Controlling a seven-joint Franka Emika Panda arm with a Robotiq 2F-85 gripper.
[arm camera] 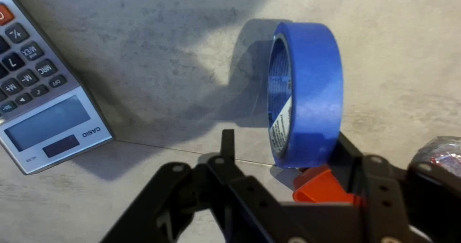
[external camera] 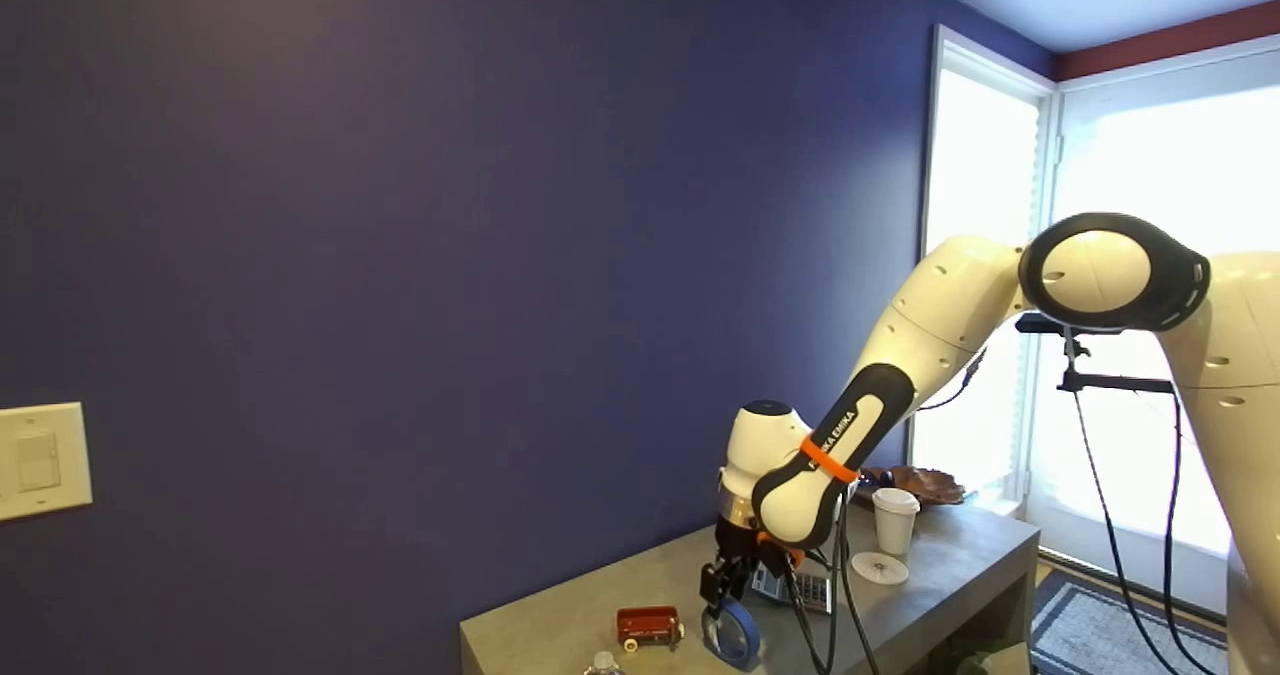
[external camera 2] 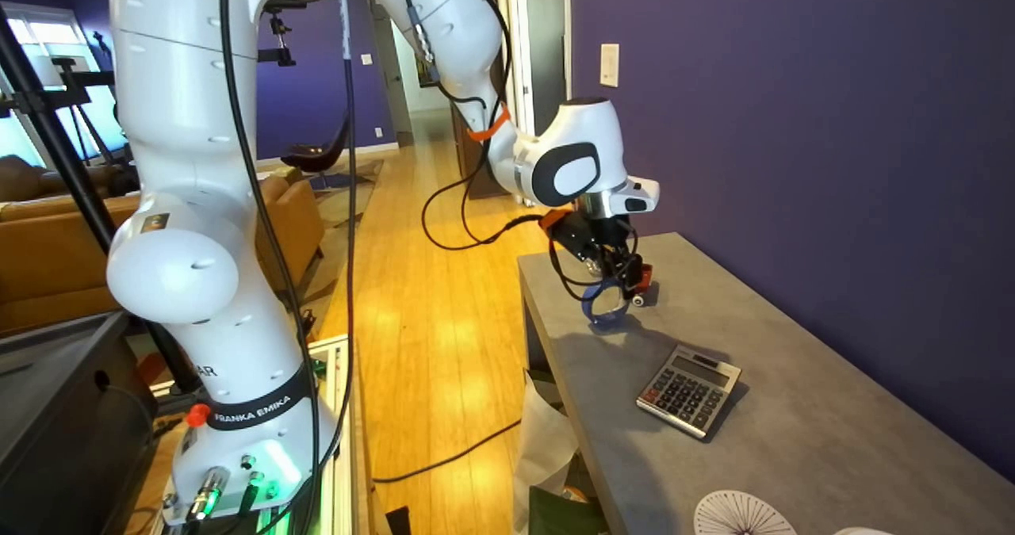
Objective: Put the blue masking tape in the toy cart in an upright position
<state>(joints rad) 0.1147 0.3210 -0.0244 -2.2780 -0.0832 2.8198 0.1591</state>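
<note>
Where the arm [external camera: 925, 305] slopes down, its end effector [arm camera: 284, 138] hangs spread at the tape [arm camera: 318, 95].

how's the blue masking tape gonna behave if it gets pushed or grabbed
The blue masking tape would probably roll if pushed, since it stands on its round edge. Its band is narrow next to its height, so a sideways nudge might tip it. The wide open centre suggests it is fairly light for its size.
</note>
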